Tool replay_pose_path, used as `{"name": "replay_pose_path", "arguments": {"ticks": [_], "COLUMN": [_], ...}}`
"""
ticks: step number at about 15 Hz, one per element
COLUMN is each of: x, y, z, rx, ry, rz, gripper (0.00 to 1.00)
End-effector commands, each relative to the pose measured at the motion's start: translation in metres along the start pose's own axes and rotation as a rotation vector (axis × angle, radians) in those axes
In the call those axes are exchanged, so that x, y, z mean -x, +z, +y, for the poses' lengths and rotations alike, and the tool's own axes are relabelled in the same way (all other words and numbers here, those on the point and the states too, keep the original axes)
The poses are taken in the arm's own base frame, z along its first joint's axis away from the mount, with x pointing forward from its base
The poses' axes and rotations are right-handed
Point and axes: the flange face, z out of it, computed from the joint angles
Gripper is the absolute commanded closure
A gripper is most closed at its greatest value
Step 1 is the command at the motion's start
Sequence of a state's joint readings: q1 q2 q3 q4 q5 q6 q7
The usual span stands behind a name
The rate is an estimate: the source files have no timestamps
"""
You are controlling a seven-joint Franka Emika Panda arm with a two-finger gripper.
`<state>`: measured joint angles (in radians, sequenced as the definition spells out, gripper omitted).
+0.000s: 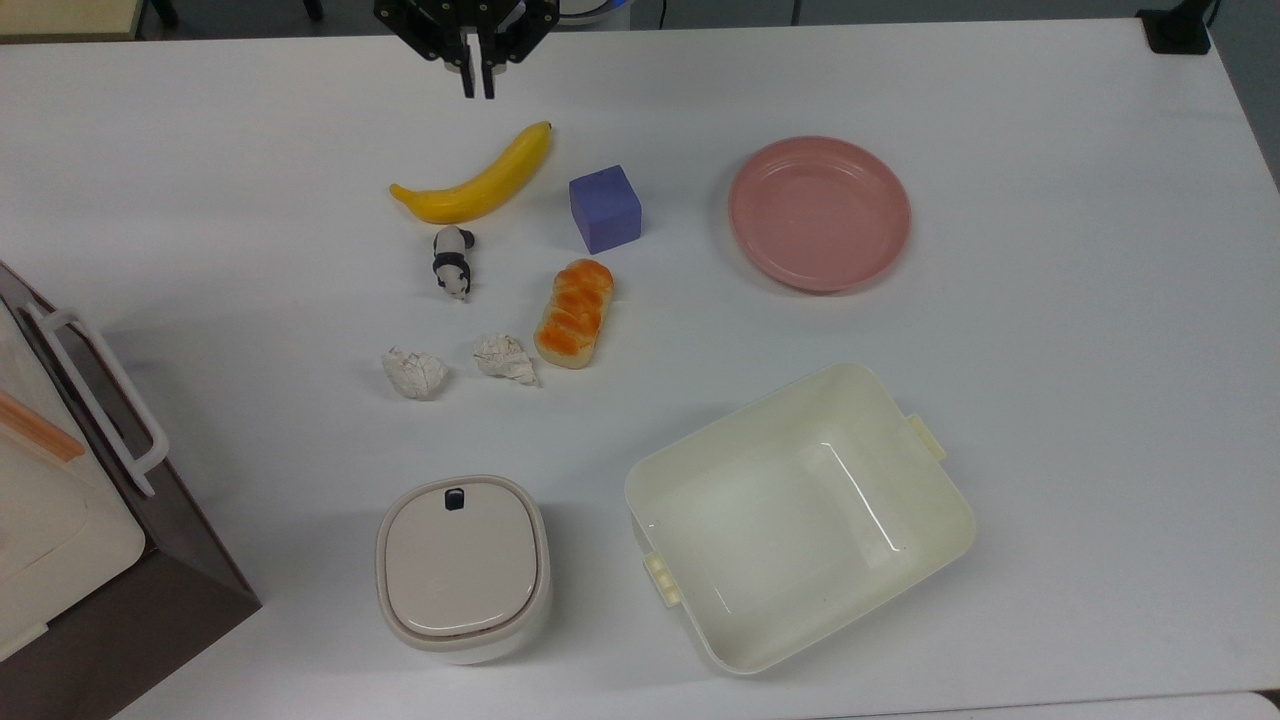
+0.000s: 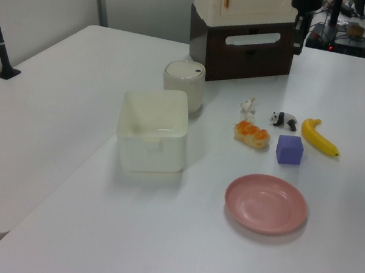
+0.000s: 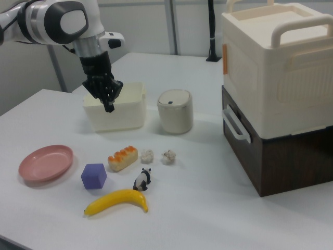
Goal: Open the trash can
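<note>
Our pincer (image 1: 477, 90), fingers pressed together and empty, hangs well apart from the trash can (image 1: 462, 567), which sits toward the top view's bottom.

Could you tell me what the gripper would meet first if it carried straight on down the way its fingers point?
Most likely bare white table. The black two-finger gripper, shut, points down, hanging just beyond the yellow banana's tip in the top view. Depth is unclear, but nothing seems to lie beneath it.

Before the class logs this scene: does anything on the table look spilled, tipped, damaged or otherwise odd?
Nothing is spilled or tipped. The trash can stands upright, lid flat and shut. The only untidy bits are two crumpled paper wads beside the bread. The hand hangs shut above the table, clear of everything.
</note>
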<state>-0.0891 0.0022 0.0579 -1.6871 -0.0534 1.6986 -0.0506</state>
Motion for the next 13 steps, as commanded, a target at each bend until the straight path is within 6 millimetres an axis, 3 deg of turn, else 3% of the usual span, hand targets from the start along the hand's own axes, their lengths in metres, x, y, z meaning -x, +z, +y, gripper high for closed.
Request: {"name": "replay_pose_path", "arguments": {"ticks": [1,8,13], "x": [0.0,-0.036,-0.09], "y": [-0.002,0.023,0.037], "z": [-0.002,-0.002,0.008], "rx": [-0.007,-0.011,-0.003], "ry": [-0.029,-0.032,-0.011], "rz": [-0.017,0.036,0.258], "gripper": [1.0,1.0,1.0]}}
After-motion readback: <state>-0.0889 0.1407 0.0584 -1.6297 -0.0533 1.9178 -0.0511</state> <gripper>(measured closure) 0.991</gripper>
